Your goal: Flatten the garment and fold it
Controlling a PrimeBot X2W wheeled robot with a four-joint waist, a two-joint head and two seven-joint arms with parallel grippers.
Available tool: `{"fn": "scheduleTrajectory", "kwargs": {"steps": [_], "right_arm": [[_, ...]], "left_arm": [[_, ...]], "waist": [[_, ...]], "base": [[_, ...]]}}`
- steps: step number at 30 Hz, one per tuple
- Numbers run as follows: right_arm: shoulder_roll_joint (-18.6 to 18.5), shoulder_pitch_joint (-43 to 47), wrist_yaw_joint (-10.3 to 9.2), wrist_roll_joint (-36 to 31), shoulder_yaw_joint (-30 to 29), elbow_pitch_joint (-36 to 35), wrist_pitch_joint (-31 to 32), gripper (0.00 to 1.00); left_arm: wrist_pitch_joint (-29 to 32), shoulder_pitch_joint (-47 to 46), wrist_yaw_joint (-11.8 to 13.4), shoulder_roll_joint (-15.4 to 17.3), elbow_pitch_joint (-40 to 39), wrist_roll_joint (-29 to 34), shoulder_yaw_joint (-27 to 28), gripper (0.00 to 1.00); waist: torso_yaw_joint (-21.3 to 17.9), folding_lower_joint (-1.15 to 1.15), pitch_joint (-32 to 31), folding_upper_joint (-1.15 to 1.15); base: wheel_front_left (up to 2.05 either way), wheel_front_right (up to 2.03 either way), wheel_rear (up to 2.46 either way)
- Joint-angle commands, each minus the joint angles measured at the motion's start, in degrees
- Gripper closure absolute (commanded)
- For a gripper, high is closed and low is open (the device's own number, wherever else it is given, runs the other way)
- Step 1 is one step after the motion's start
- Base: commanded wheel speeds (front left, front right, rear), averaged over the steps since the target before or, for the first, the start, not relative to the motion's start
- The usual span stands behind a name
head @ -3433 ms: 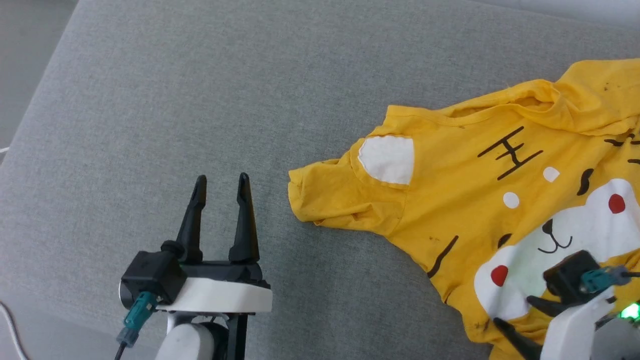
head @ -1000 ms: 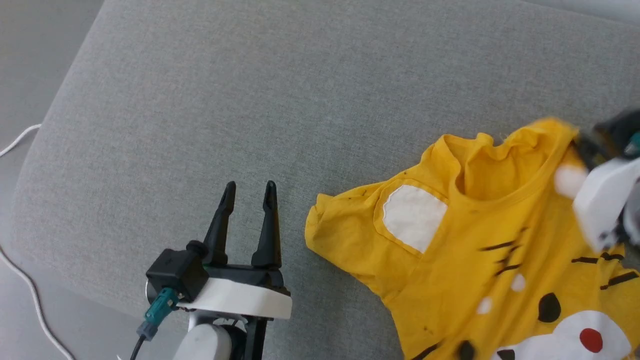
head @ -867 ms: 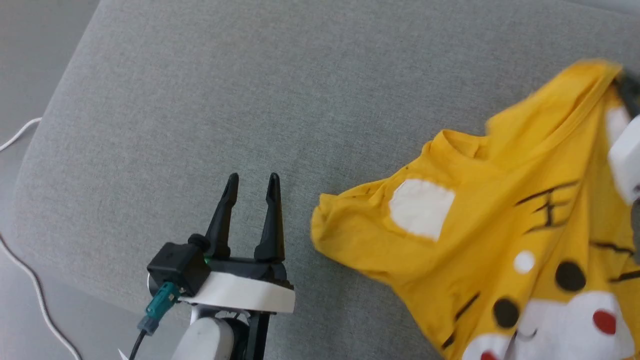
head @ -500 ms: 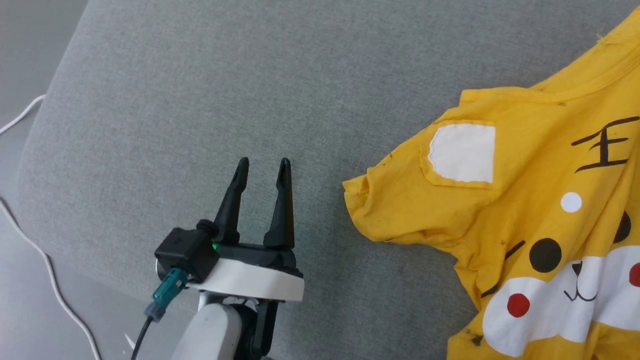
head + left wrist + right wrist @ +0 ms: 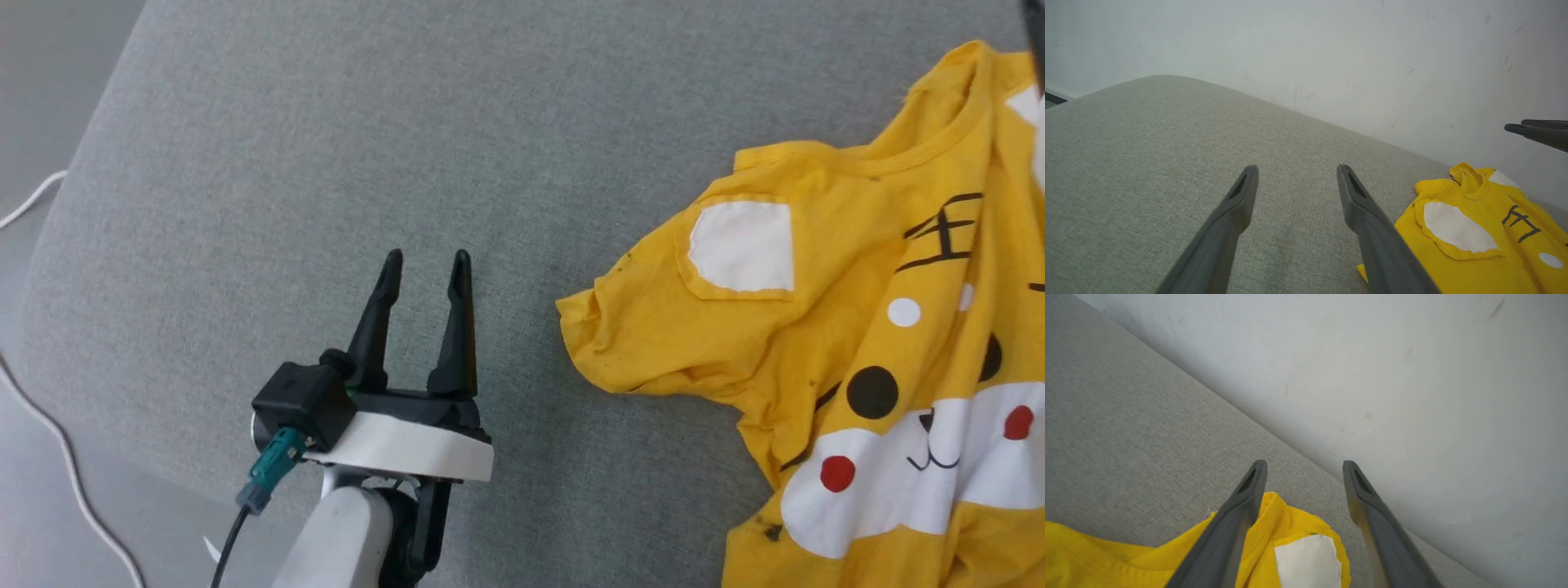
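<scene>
Okay, I see the yellow tiger-face T-shirt (image 5: 824,327) lying rumpled, print up, on the right of the grey fabric cushion (image 5: 326,147), my left gripper (image 5: 427,256) left of its sleeve, not touching, jaws apart and empty, my right gripper (image 5: 1305,463) over the collar end by the wall (image 5: 1412,375), jaws apart, clamping nothing.

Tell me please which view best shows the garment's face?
Head view: the garment shows muzzle, red dots and black marks. Left wrist view catches two white patches; right wrist view, a yellow edge and patch.
</scene>
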Motion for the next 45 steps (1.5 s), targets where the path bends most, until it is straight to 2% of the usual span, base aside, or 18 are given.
{"fn": "scheduleTrajectory", "kwargs": {"steps": [1, 6, 13, 16, 21, 27, 28, 30, 34, 39, 45], "right_arm": [[0.52, 1.48, -0.12, 1.03, -0.41, -0.95, 0.14, 0.00], [3.15, 10.36, -0.12, 5.76, -3.90, -9.99, 2.91, 0.00], [7.65, 29.26, -0.12, 5.97, -13.53, -23.17, 7.34, 0.00], [11.73, 37.78, -0.12, 5.84, -17.80, -26.14, 8.44, 0.00], [17.39, 46.91, -0.12, 5.73, -20.80, -26.55, 8.39, 0.00], [18.60, 46.94, -0.12, 4.36, -20.19, -20.01, 6.55, 0.00], [18.93, 46.36, -0.12, 4.34, -20.20, -18.54, 6.81, 0.18], [18.72, 45.38, -0.12, 3.82, -19.06, -16.65, 7.52, 0.98], [18.67, 43.17, -0.12, 3.79, -17.68, -16.18, 7.61, 1.00], [17.31, 42.35, -0.12, 4.53, -17.86, -19.86, 8.41, 1.00], [17.49, 46.08, -0.12, 4.87, -26.18, -25.76, 10.25, 1.00]], "left_arm": [[-0.27, 0.31, 0.15, -0.08, 0.14, 0.44, 0.44, 0.00], [-0.27, 2.77, -0.32, -0.08, -0.03, 2.03, 2.31, 0.00], [-0.27, 5.00, -1.47, -0.08, -0.22, 3.60, 3.96, 0.00], [-0.27, 5.34, -1.95, -0.08, -0.29, 4.01, 4.26, 0.00], [-0.27, 6.02, -2.43, -0.08, -0.53, 4.38, 4.64, 0.00], [-0.27, 6.18, -2.87, -0.08, -0.26, 4.80, 4.51, 0.00], [-0.27, 6.04, -2.86, -0.08, -0.33, 4.86, 4.55, 0.00], [-0.27, 5.79, -2.88, -0.08, -0.47, 4.91, 4.71, 0.00], [-0.27, 5.53, -2.66, -0.08, -0.69, 4.92, 5.11, 0.00], [-0.27, 5.23, -2.51, -0.08, -0.63, 4.47, 4.88, 0.00], [-0.27, 4.81, -2.23, -0.08, -0.48, 4.14, 4.84, 0.00]], "waist": [[-1.74, 0.00, -2.23, 0.00], [-4.80, 0.00, -5.47, 0.00], [-8.48, 0.00, -8.25, 0.00], [-9.15, 0.00, -8.47, 0.00], [-9.58, 0.00, -8.17, 0.00], [-9.24, 0.00, -7.68, 0.00], [-9.14, 0.00, -7.57, 0.00], [-9.04, 0.00, -7.25, 0.00], [-9.70, 0.00, -6.58, 0.00], [-11.69, 0.00, -6.25, 0.00], [-13.24, 0.00, -6.32, 0.00]], "base": [[0.00, 0.00, 0.00], [0.00, 0.00, 0.00], [0.00, 0.00, 0.00], [0.00, 0.00, 0.00], [0.00, 0.00, 0.00], [0.00, 0.00, 0.00], [0.00, 0.00, 0.00], [0.00, 0.00, 0.00], [0.00, 0.00, 0.00], [0.00, 0.00, 0.00], [0.00, 0.00, 0.00]]}}
